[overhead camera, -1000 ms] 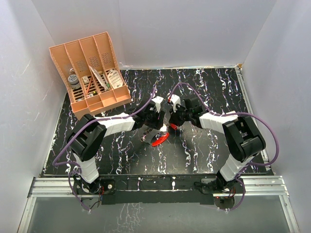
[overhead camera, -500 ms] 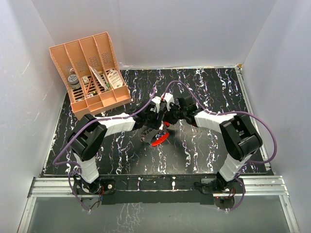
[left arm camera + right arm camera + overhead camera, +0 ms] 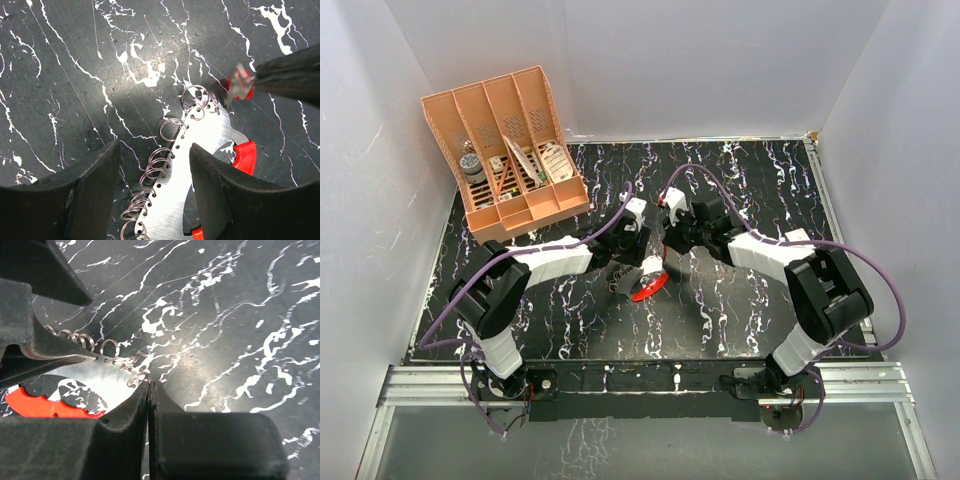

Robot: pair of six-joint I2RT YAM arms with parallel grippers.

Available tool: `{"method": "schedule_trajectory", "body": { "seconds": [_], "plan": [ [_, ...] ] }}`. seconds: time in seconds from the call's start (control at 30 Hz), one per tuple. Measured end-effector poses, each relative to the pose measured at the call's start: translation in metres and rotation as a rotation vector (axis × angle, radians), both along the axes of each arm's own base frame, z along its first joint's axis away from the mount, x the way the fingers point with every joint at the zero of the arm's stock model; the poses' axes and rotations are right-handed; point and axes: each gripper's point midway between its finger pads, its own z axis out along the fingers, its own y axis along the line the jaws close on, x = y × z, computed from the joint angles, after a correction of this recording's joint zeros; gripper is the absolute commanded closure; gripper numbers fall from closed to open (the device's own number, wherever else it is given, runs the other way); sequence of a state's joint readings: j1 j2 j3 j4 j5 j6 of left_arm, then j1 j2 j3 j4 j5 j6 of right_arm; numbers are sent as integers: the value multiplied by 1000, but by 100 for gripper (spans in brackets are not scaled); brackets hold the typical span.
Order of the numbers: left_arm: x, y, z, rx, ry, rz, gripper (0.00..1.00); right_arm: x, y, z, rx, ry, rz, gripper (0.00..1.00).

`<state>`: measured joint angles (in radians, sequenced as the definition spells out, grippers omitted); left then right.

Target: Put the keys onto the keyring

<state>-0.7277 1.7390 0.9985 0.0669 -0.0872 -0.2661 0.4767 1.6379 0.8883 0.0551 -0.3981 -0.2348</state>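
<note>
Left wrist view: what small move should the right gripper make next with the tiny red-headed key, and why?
Probably ease the right gripper, shut on the tiny red-headed key, slightly down-left toward the end wire loop of the shiny, red-rimmed metal keyring. The key hangs just beside that loop, apart from it, while the left gripper straddles the keyring.

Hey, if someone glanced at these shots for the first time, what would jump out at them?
Both arms meet mid-table over the keyring, a shiny plate with a red rim and a row of wire rings, straddled by the left gripper. The right gripper, shut, brings a tiny red key to its top end. An orange file organizer stands in the far-left corner.
</note>
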Motion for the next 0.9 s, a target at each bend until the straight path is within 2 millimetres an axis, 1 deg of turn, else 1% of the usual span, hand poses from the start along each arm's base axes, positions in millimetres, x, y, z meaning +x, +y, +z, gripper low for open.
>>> {"method": "schedule_trajectory", "body": {
  "seconds": [0.13,0.3,0.4,0.47,0.53,0.57,0.63,0.73,0.83,0.9],
  "plan": [
    [0,1,-1,2,1,5,44,10,-14,14,-24,-48,-68,100],
    [0,2,-1,3,2,10,44,19,-41,14,-96,-64,-189,100],
    [0,2,-1,2,3,11,45,19,-57,19,-128,-94,-258,100],
    [0,2,-1,2,3,11,45,20,-62,25,-134,-114,-279,100],
    [0,2,-1,2,3,11,45,21,-63,29,-136,-129,-281,100],
    [0,2,-1,2,3,11,45,21,-63,27,-141,-124,-273,100],
    [0,2,-1,3,3,11,45,19,-60,17,-162,-94,-245,100],
    [-1,2,-2,3,4,13,45,15,-54,-7,-186,-26,-187,100],
    [-3,5,-5,8,12,18,45,3,-51,-28,-203,44,-134,100],
    [-6,7,-8,13,17,20,45,-2,-49,-32,-201,64,-110,100]
  ]
}}
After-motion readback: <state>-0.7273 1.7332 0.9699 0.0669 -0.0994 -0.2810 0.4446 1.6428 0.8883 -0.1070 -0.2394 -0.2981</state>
